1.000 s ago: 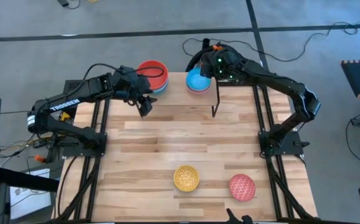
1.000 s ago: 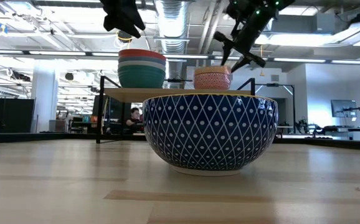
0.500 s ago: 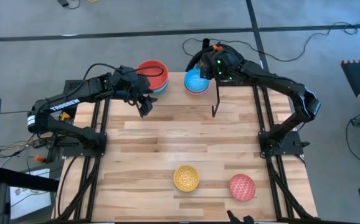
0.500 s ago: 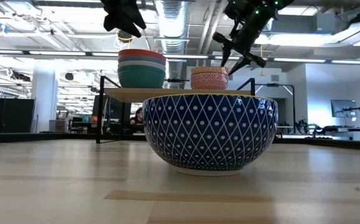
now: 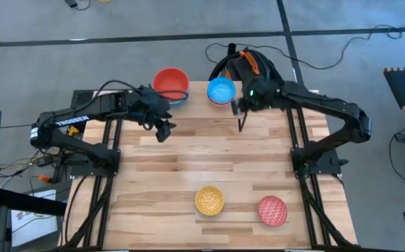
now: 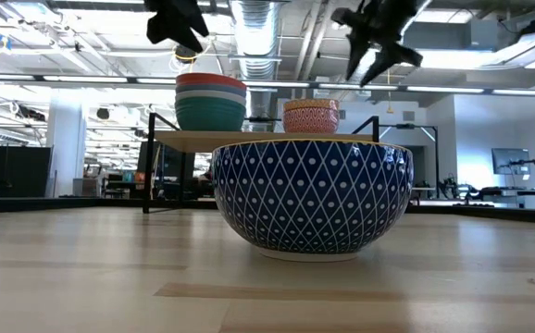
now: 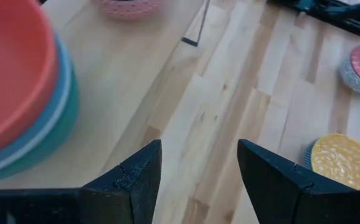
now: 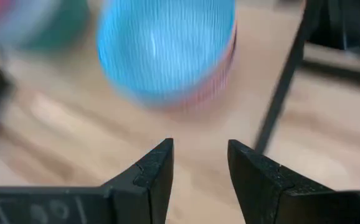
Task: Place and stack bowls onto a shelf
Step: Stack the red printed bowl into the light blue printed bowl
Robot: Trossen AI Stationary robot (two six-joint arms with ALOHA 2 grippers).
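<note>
Up close, a blue-patterned bowl (image 6: 313,196) screens the shelf (image 6: 258,140).

Black jointed arms, white lettering, green lights, black cables

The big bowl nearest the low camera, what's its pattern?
Dark blue bowl with a white diamond lattice and dots; low view.

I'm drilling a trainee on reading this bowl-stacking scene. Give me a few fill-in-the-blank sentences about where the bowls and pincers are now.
1. The top bowl of the taller stack on the shelf is ____.
2. On the table's near edge, beside the yellow-patterned bowl, sits the ____-patterned bowl.
3. The right pincer is open and holds ____.
4. The left pincer is ____.

Missing words: red; pink; nothing; open
</note>
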